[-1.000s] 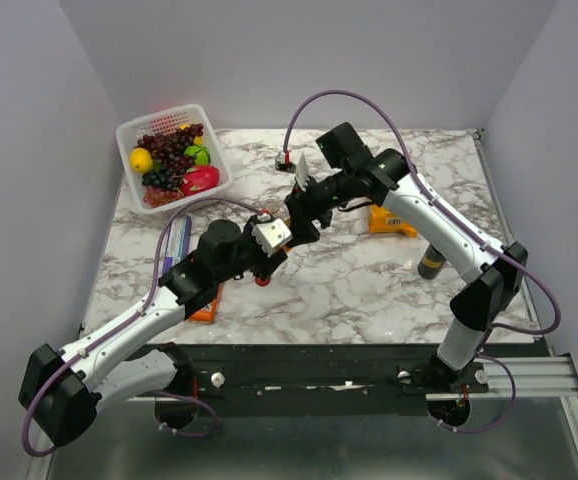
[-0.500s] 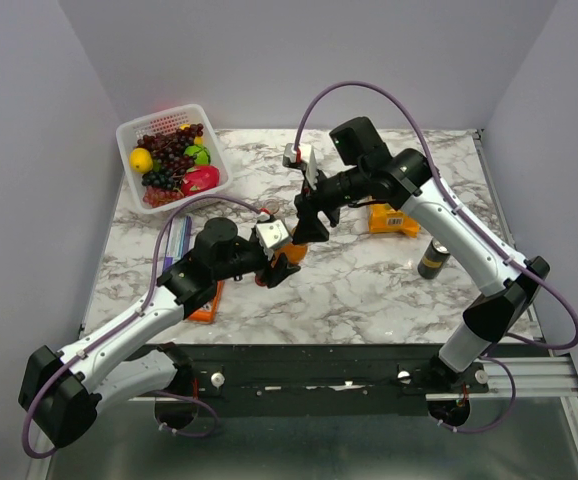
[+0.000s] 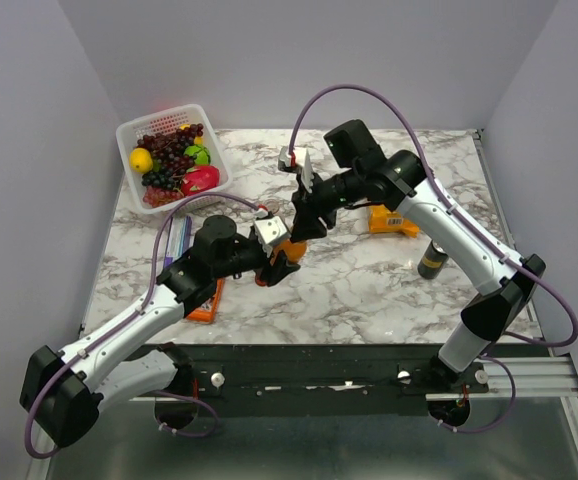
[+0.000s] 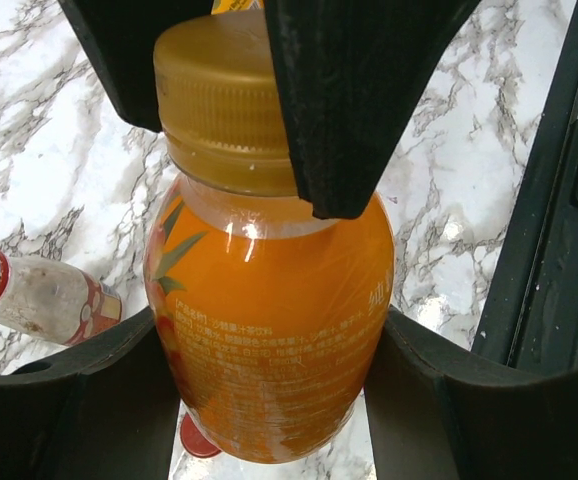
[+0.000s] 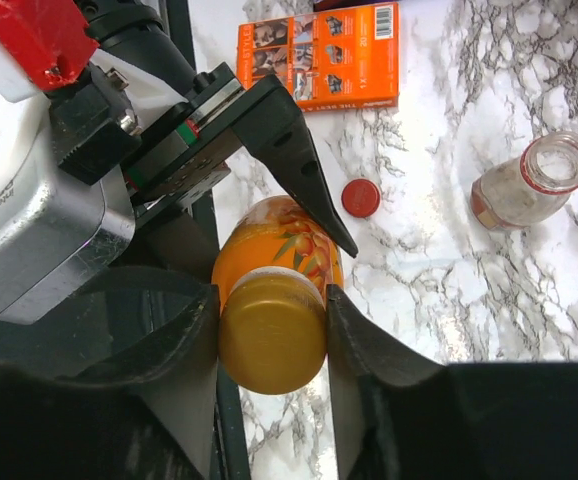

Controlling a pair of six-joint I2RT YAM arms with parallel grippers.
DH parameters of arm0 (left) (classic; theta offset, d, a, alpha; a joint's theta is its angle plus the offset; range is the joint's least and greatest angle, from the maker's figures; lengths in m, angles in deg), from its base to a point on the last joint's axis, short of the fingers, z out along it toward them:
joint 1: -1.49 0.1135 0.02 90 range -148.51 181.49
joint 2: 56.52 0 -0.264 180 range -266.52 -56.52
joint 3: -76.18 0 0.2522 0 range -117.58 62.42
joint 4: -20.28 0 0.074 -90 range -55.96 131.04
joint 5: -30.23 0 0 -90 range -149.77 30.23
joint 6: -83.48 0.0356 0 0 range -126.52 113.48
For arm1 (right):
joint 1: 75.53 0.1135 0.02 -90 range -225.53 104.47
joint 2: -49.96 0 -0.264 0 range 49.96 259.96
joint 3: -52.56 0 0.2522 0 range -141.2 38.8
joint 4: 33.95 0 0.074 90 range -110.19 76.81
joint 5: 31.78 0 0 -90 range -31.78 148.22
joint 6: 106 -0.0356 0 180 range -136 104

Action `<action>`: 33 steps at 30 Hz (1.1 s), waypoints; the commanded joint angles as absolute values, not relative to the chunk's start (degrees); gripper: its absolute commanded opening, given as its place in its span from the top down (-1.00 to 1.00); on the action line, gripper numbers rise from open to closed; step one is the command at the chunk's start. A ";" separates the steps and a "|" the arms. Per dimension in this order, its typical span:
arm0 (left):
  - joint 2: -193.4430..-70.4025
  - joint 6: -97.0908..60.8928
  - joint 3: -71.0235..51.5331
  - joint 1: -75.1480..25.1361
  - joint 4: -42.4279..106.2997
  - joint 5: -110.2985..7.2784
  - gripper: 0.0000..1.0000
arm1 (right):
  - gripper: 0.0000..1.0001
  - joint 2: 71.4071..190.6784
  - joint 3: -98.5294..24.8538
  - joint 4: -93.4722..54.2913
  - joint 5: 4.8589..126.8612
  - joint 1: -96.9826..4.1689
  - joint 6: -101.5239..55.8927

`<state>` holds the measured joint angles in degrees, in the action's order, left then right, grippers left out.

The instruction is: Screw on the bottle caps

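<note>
My left gripper (image 4: 269,335) is shut on the body of the orange juice bottle (image 4: 269,350) and holds it tilted above the table; the bottle also shows in the top view (image 3: 283,257). The gold cap (image 5: 272,335) sits on the bottle's neck, and my right gripper (image 5: 272,340) is shut on it from above. One right finger (image 4: 359,100) covers part of the cap (image 4: 219,100). The clear bottle (image 5: 527,185) stands open on the marble, with the red cap (image 5: 360,197) loose beside it. Both also show in the left wrist view: the bottle (image 4: 44,298), the cap (image 4: 197,442).
A white basket (image 3: 129,135) of fruit stands at the back left. A black can (image 3: 431,260) and an orange box (image 3: 391,220) are at the right. Another orange box (image 5: 319,55) and a purple box (image 3: 176,240) lie beside the left arm.
The right wrist has turned and its arm has risen, staying at the bottle's top. The orange bottle has come further into view in the left gripper.
</note>
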<state>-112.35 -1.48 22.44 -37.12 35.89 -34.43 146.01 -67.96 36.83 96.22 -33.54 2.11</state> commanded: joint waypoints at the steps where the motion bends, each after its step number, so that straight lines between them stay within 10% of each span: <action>1: -112.68 -3.88 20.85 -36.30 32.02 -34.11 1.00 | 0.55 145.15 -66.50 38.69 94.08 -33.70 5.61; 3: -113.64 -3.71 20.76 -36.12 32.19 -35.24 0.40 | 0.73 144.54 -66.67 40.80 93.56 -33.79 9.11; 4: -113.99 -3.53 20.76 -36.12 32.37 -36.21 -0.23 | 0.76 144.36 -66.85 41.94 91.81 -33.79 10.44; 7: -114.17 -1.18 21.29 -36.04 33.77 -38.76 -0.97 | 0.79 143.04 -66.06 44.93 88.38 -35.10 15.54; 33: -106.09 6.93 22.44 -14.08 56.10 -36.93 -0.97 | 0.67 160.87 -65.35 37.82 79.31 -50.75 29.97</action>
